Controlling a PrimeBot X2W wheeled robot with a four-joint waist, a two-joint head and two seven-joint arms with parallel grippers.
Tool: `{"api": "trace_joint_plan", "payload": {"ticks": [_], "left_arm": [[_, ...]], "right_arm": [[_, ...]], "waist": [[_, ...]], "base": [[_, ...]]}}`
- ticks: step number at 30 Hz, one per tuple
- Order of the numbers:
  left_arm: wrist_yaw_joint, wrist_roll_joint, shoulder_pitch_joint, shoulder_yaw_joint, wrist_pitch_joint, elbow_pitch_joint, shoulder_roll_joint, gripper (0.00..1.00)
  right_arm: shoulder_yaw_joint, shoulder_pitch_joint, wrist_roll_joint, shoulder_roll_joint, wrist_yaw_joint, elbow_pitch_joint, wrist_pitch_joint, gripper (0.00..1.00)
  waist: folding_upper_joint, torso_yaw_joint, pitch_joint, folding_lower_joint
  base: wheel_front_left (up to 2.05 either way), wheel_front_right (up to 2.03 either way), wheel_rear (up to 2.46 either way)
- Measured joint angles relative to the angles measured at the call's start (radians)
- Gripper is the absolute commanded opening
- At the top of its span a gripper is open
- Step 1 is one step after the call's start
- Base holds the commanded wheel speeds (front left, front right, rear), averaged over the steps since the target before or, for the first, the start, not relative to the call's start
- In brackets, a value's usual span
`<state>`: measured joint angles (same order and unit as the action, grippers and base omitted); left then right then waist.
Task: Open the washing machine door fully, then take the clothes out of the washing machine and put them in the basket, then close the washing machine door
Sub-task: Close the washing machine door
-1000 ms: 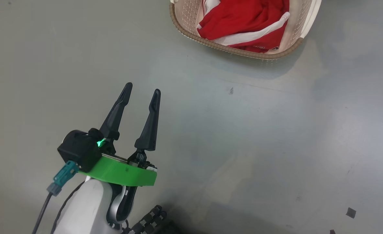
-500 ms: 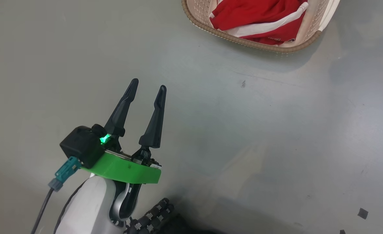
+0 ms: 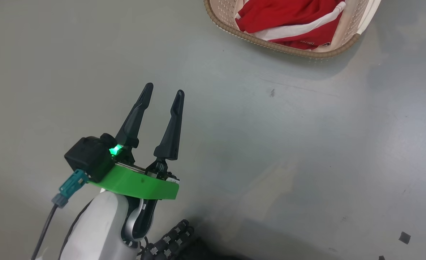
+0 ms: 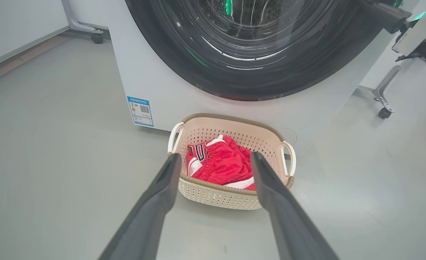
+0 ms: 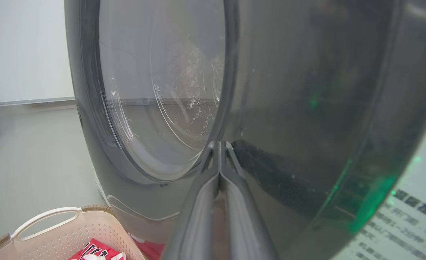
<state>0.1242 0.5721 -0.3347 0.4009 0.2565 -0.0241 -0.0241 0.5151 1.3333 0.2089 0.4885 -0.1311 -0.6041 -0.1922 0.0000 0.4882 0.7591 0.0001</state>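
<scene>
Directly in front of the washing machine (image 4: 155, 83), the basket (image 4: 234, 196) is sitting on the grey floor (image 4: 54, 162) and is holding the red clothes (image 4: 223, 164). Left gripper (image 3: 164, 88) is hovering over the floor on the basket's near side, fingers apart, gripping nothing. Right gripper (image 5: 219, 144) is pressing its fingers together, tips touching the glossy black rim of the door (image 5: 306, 90).

Glossy door (image 5: 306, 108), perforated plastic basket (image 4: 216, 195)

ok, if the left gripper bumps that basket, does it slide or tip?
Probably slides: the basket looks like perforated plastic on a smooth floor, holding only the clothes. Tipping seems unlikely; it sits low and wide. Its walls may flex under the left gripper.
</scene>
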Motion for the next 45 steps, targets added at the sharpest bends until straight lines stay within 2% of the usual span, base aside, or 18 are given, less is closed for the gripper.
{"api": "trace_joint_plan", "payload": {"ticks": [8, 17, 24, 37, 45], "left_arm": [[0.0, -0.005, -0.005, -0.018, 0.0, -0.03, 0.001, 1.0], [0.0, -0.05, -0.006, -0.06, 0.0, -0.054, 0.001, 1.0], [0.0, -0.097, 0.007, -0.165, 0.0, -0.108, 0.001, 1.0], [0.0, -0.134, 0.068, -0.21, 0.0, -0.129, 0.0, 1.0], [0.0, -0.153, 0.169, -0.256, 0.0, -0.141, -0.026, 1.0]], "right_arm": [[0.006, -0.033, 0.007, -0.01, 0.0, -0.045, -0.034, 0.0], [-0.004, -0.195, 0.071, -0.059, 0.0, -0.071, -0.058, 0.0], [-0.002, -0.323, 0.09, -0.099, 0.001, -0.07, -0.061, 0.0], [-0.086, -0.588, 0.147, -0.181, 0.046, 0.077, -0.061, 0.0], [-0.157, -0.806, 0.179, -0.241, 0.081, 0.175, -0.061, 0.0]], "waist": [[0.0, -0.009, -0.032, 0.0], [0.0, -0.029, -0.106, 0.0], [0.0, -0.063, -0.185, -0.0001], [0.0, -0.179, -0.344, -0.0001], [0.0, -0.276, -0.462, -0.0001]], "base": [[0.0, 0.0, 0.0], [0.0, 0.0, 0.0], [0.0, 0.0, 0.0], [0.0, 0.0, 0.0], [0.0, 0.0, 0.0]]}}
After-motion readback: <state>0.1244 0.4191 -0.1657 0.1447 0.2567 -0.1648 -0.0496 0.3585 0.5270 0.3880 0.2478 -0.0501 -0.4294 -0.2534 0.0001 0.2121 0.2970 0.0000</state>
